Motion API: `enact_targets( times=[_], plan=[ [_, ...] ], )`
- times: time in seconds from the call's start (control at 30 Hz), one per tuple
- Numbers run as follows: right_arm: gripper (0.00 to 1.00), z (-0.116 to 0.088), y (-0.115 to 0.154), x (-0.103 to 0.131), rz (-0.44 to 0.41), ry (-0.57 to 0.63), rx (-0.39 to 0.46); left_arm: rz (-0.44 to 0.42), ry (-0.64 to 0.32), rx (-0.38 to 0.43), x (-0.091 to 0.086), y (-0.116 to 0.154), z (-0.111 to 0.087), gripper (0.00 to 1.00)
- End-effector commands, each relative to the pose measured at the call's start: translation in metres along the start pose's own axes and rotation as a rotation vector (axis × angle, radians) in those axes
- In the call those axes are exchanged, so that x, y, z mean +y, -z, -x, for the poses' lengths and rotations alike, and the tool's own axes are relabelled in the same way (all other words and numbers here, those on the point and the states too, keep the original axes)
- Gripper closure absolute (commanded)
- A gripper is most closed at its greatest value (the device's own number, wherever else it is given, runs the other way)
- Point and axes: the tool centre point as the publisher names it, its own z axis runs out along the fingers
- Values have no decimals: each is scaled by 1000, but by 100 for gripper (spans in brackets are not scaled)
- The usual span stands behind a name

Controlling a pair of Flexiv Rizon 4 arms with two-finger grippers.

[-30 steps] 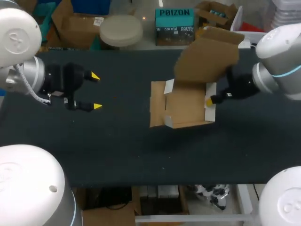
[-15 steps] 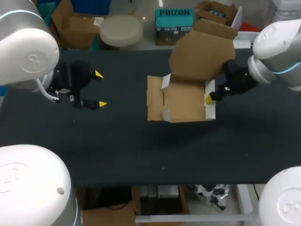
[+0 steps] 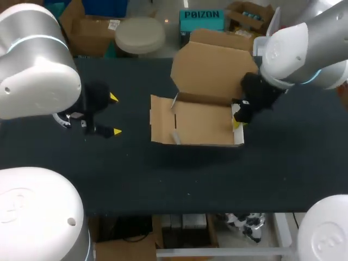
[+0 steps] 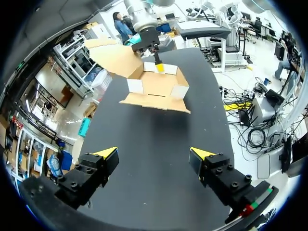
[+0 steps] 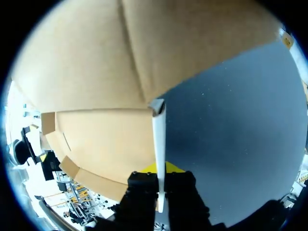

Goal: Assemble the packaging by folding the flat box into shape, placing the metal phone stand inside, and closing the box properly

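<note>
My left gripper (image 3: 114, 115) is hanging spread and empty at frame left, well apart from the half-folded brown cardboard box (image 3: 201, 122) at centre, its long axis running left-right. My right gripper (image 3: 237, 117) is clamping the box's right wall, so it's nearer; the flat left side is facing my left arm.

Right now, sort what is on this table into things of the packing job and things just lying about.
Job in hand:
- brown cardboard box, partly folded, lid raised
- right gripper, pinching the box's side wall
- left gripper, open, apart from the box
- metal phone stand: shows in no view

Not the job's own:
- black table, below the box
</note>
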Motion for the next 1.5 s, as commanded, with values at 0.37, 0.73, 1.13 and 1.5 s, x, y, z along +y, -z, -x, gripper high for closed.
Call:
enact_targets(
  times=[0.37, 0.73, 1.13, 1.5],
  plan=[
    [100, -7, -5, 7, -80, -3, -111, 10, 1, 23, -5, -1, 4, 0],
    [100, -11, -28, -7, -159, -55, -204, 8, 62, 51, 10, -19, -2, 0],
    [100, -9, -55, -19, -234, -56, -218, 1, 54, 83, 16, -30, -11, 0],
    [100, -12, -63, -17, -311, -75, -267, 8, 56, 98, 17, -33, -13, 0]
  ],
)
